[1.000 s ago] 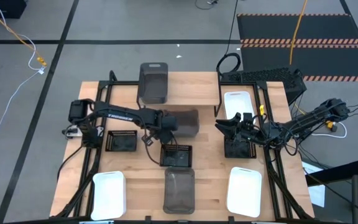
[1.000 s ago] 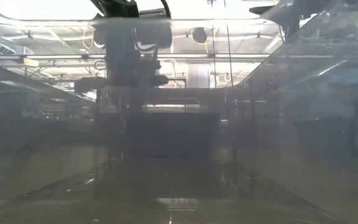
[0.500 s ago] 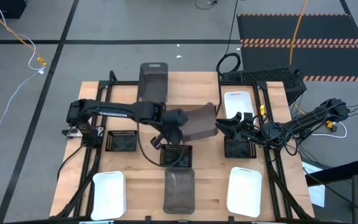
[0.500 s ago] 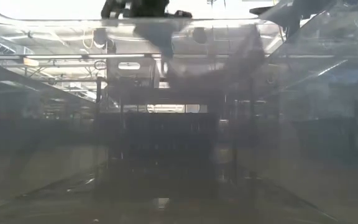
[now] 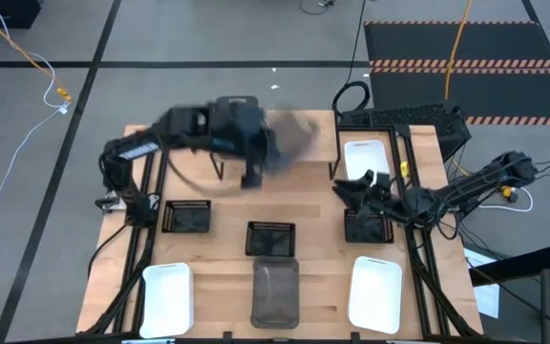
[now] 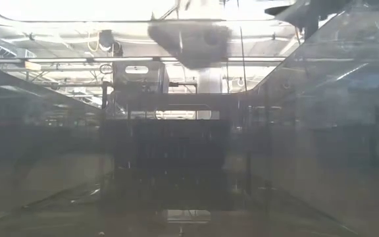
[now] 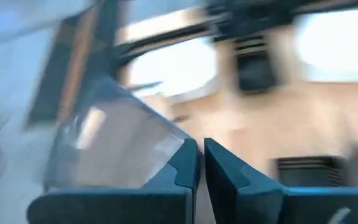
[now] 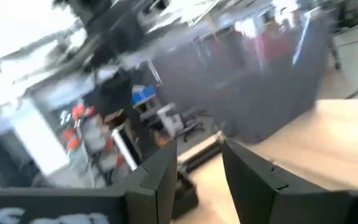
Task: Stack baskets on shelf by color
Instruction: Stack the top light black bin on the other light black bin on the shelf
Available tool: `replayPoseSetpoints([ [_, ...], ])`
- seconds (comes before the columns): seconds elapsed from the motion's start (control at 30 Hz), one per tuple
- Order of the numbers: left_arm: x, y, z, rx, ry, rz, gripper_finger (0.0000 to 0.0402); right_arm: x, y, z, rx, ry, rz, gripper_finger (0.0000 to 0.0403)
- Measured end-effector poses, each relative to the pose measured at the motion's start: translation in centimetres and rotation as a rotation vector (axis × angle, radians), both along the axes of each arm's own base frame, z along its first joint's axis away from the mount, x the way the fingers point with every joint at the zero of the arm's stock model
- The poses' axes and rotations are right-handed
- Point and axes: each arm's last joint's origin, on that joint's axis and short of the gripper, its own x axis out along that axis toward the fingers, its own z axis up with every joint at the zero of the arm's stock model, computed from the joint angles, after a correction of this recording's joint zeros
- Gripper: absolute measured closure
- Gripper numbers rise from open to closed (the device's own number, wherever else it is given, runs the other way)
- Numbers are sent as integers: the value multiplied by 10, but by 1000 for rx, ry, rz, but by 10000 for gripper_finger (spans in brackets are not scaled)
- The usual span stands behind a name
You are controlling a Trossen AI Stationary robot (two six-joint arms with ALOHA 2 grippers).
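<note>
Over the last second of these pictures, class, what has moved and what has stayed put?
The left gripper has swung the dark grey plastic basket it grips from mid-table toward the far edge, near the dark grey basket on the wooden shelf. The right gripper, white plastic baskets and black mesh trays stayed put.

Two dark arms, matte black links. Left arm (image 5: 151,145) has a white lettering strip along one link. Right arm (image 5: 466,186) carries loose black cables and a small yellow tag. Left gripper (image 7: 200,163) fingers: dark teal-black, angular, blocky. Right gripper (image 8: 197,169) fingers: dark, flat, wedge-shaped; white marking on its base.
</note>
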Motion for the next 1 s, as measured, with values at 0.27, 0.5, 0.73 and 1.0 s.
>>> replayPoseSetpoints([
  [0.27,-32,38,24,-44,-52,255,396,0,-2,0,-11,2,-22,280],
  [0.5,-42,62,15,-102,-13,568,397,0,-2,0,-14,6,-25,280],
  [0.73,-43,67,12,-96,-68,787,397,1,-5,-1,-20,20,-39,280],
  [1.0,-24,61,-24,-131,5,858,397,2,-9,-4,-29,52,-62,280],
])
